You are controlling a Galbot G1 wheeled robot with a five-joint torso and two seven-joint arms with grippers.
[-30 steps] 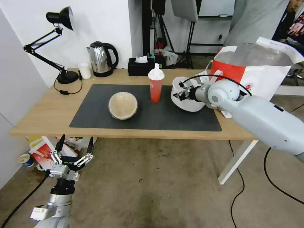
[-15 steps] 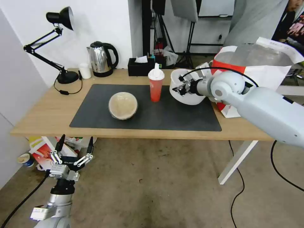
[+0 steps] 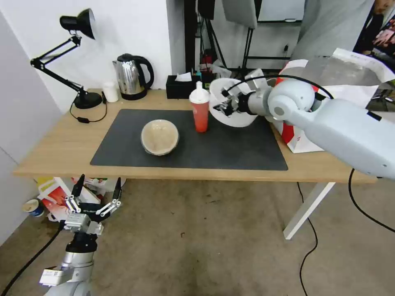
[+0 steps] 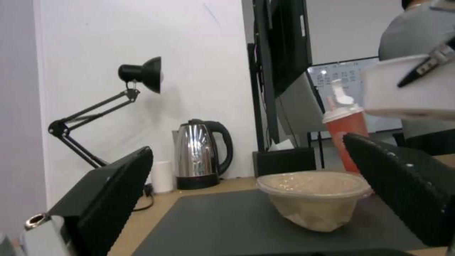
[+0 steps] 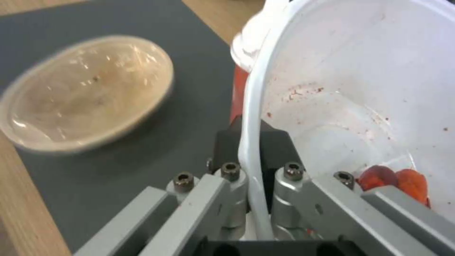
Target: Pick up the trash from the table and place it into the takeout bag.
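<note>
The right gripper (image 3: pixel 224 107) is closed on the rim of the white plastic bowl (image 3: pixel 234 117), one finger inside and one outside the wall, holding it tilted, clear of the dark grey mat (image 3: pixel 230 152) and close beside the red drink cup (image 3: pixel 200 111); the thin wall probably flexes, so the rim is likely the firmest hold; red food scraps (image 5: pixel 398 179) sit low inside and could slide out; the beige lidded takeout bowl (image 3: pixel 159 137) rests on the mat; the takeout bag (image 3: pixel 341 88) stands open at the table's right end; the left gripper (image 3: pixel 95 193) is held in front of the table edge, jaws spread and empty.
</note>
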